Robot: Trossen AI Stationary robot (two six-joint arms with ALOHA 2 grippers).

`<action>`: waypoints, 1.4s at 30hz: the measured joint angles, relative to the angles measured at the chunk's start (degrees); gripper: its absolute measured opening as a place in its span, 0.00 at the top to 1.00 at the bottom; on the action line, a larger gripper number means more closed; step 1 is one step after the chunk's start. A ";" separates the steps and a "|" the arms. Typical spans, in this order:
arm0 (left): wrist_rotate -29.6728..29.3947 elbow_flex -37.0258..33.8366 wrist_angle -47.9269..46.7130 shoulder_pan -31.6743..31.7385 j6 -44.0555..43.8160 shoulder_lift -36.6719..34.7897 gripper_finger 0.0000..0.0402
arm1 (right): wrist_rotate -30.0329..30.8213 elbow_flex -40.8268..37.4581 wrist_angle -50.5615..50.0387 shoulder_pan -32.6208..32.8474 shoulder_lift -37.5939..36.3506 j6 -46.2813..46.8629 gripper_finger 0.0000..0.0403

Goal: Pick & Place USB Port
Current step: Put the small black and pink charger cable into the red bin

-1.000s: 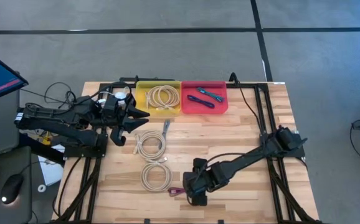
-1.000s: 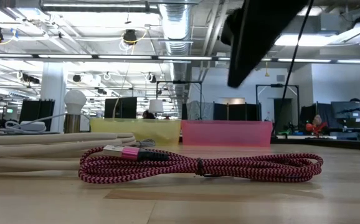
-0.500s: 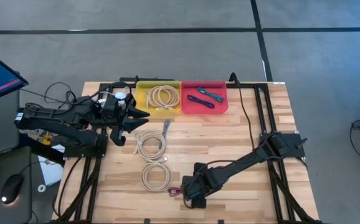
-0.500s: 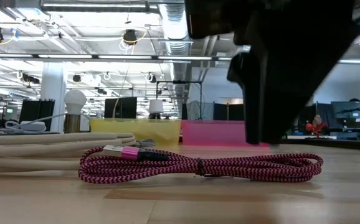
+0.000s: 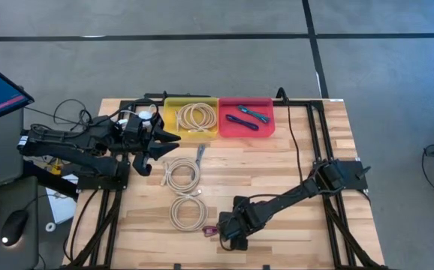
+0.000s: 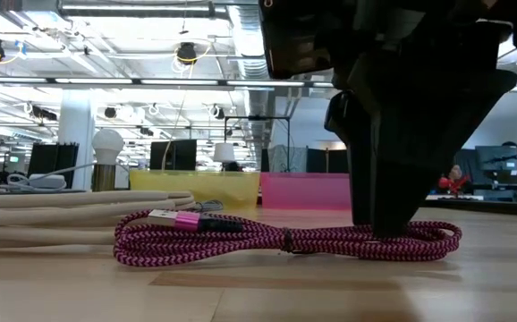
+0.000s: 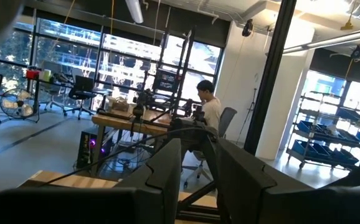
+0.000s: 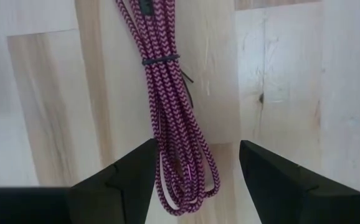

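A pink braided USB cable (image 8: 170, 112), bundled with a dark tie, lies flat on the wooden table near its near edge; I also see the pink cable (image 6: 285, 241) in the low view and the pink cable (image 5: 211, 231) in the high view. My right gripper (image 8: 195, 180) is open and points down over one looped end of the bundle, one finger on each side of it. In the low view my right gripper (image 6: 393, 215) reaches down to the cable's right end. Whether a finger touches the cable I cannot tell. My left gripper (image 5: 170, 139) waits open beside the yellow bin.
A yellow bin (image 5: 191, 129) with a beige coil and a pink bin (image 5: 245, 127) with small cables stand at the far edge. Two beige cable coils (image 5: 181, 174) (image 5: 187, 212) and a grey cable (image 5: 200, 154) lie mid-table, left of my right arm. The table's near edge is close.
My right gripper has moved down and a little toward the table's near left corner, coming to stand over the pink cable's end. The cable has stayed where it was.
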 joint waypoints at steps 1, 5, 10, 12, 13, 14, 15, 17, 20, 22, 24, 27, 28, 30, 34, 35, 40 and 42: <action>-0.01 0.00 -0.01 0.01 0.01 0.00 0.75 | 0.02 0.00 -0.04 0.00 0.00 -0.10 0.46; -0.02 0.00 -0.04 -0.01 0.01 0.00 0.75 | -1.50 0.00 -0.04 -0.22 0.00 -0.21 0.49; 0.00 0.00 -0.11 0.01 0.01 0.00 0.75 | -3.70 0.02 0.55 -0.44 0.70 -0.19 0.59; 0.00 0.00 -0.15 0.01 -0.01 0.00 0.75 | -3.99 -0.06 0.35 -0.44 1.09 -0.24 0.63; 0.00 0.00 -0.15 0.00 0.01 0.00 0.75 | -4.19 0.00 0.65 -0.40 1.43 -0.23 0.65; 0.00 0.00 -0.18 -0.01 -0.01 0.00 0.75 | -4.88 0.08 1.34 -0.39 1.90 -0.14 0.67; -0.01 0.00 -0.34 0.00 0.00 0.00 0.75 | -5.23 0.27 1.35 -0.40 2.21 0.00 0.69; 0.00 -0.02 -0.61 0.00 -0.01 0.00 0.75 | -5.38 0.24 1.34 -0.39 2.41 0.05 0.71; 0.00 -0.02 -1.18 0.00 -0.01 0.02 0.75 | -5.02 0.22 1.29 -0.42 2.47 0.11 0.75; 0.00 -0.02 -1.18 0.01 -0.01 0.00 0.75 | -4.46 0.11 1.10 -0.39 2.15 0.07 0.79; 0.00 -0.02 -1.22 0.00 -0.01 0.02 0.75 | -4.17 0.11 1.00 -0.42 1.98 0.03 0.86; 0.00 -0.02 -1.24 -0.01 -0.01 0.02 0.75 | -4.25 0.09 0.62 -0.42 1.44 -0.87 0.96; 0.00 -0.02 -1.22 0.00 -0.01 0.02 0.75 | -4.25 0.03 0.45 -0.42 1.38 -1.11 0.97; 0.00 -0.02 -1.29 0.00 -0.01 0.01 0.75 | -4.24 0.02 0.34 -0.42 1.38 -1.11 0.97; 0.00 -0.02 -1.47 0.00 0.00 0.02 0.75 | -4.14 1.16 -3.49 0.00 0.60 -1.77 0.99; 0.00 -0.02 -1.58 0.00 -0.01 0.02 0.75 | -4.21 1.69 -3.82 -0.03 0.46 -1.84 0.99; 0.00 -0.02 -2.25 -0.01 0.00 0.01 0.75 | -3.09 2.51 -7.63 -0.32 -3.95 -2.81 0.99; 0.00 -0.02 -2.43 -0.01 -0.01 0.02 0.75 | -0.83 2.55 -9.98 -0.70 -6.45 -2.81 0.99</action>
